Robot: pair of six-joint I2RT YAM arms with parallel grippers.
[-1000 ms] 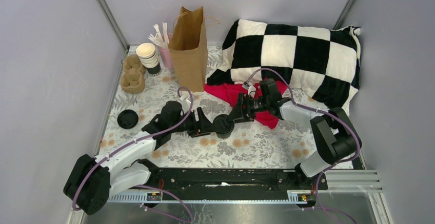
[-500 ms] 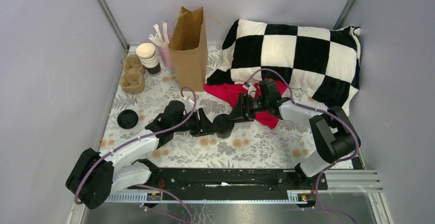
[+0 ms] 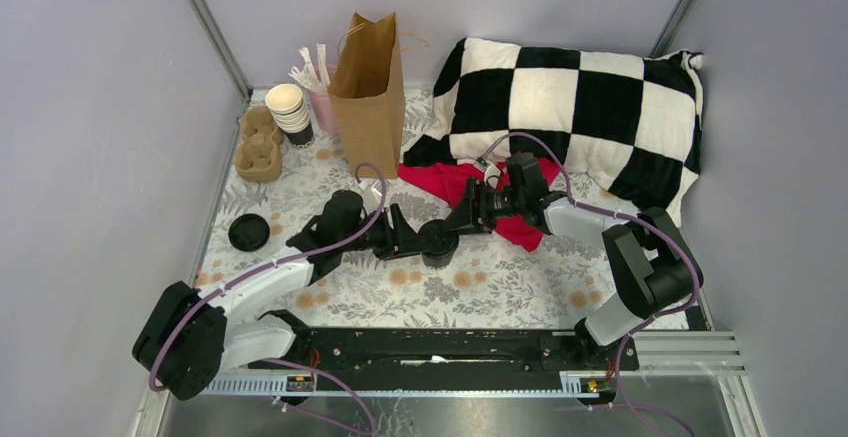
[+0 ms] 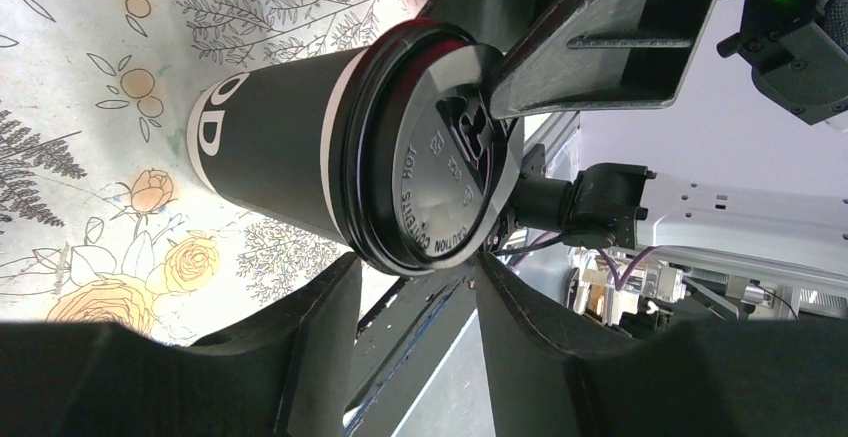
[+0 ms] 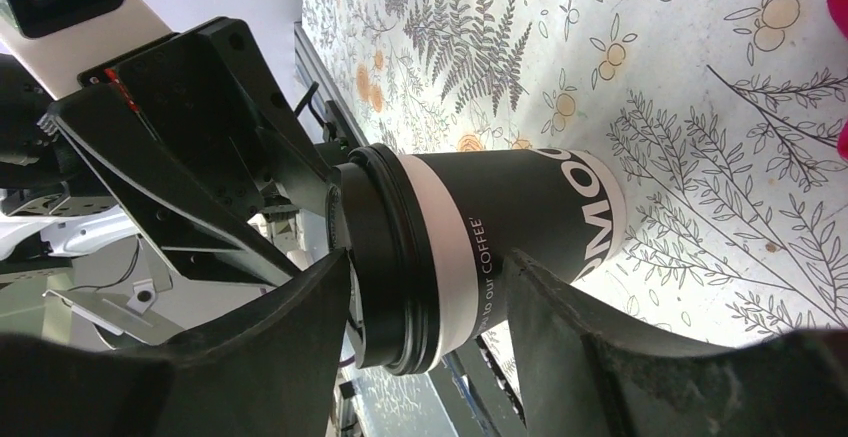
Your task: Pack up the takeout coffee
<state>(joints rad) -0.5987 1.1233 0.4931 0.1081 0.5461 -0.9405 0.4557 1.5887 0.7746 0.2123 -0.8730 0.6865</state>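
Observation:
The takeout coffee (image 3: 438, 241), a dark paper cup with a black lid, stands upright on the floral cloth between both arms. My left gripper (image 3: 424, 243) reaches it from the left. In the left wrist view the lid's rim (image 4: 400, 257) sits between that gripper's (image 4: 415, 272) two fingertips. My right gripper (image 3: 453, 228) comes in from the right, turned on its side. In the right wrist view its jaws (image 5: 428, 262) straddle the cup's top (image 5: 520, 207). One finger lies over the lid and the other rests beside the cup wall, with a gap left. The brown paper bag (image 3: 368, 107) stands open at the back.
A loose black lid (image 3: 248, 231) lies at the left. A stack of lidless cups (image 3: 290, 112), a cardboard carrier (image 3: 258, 144) and a pink holder of straws (image 3: 320, 97) sit at the back left. A checkered pillow (image 3: 570, 107) and a red cloth (image 3: 455, 182) fill the back right.
My left gripper shifted slightly at the cup's lid and its jaws narrowed. The right gripper's jaws also narrowed around the cup's top. The cup stayed in place.

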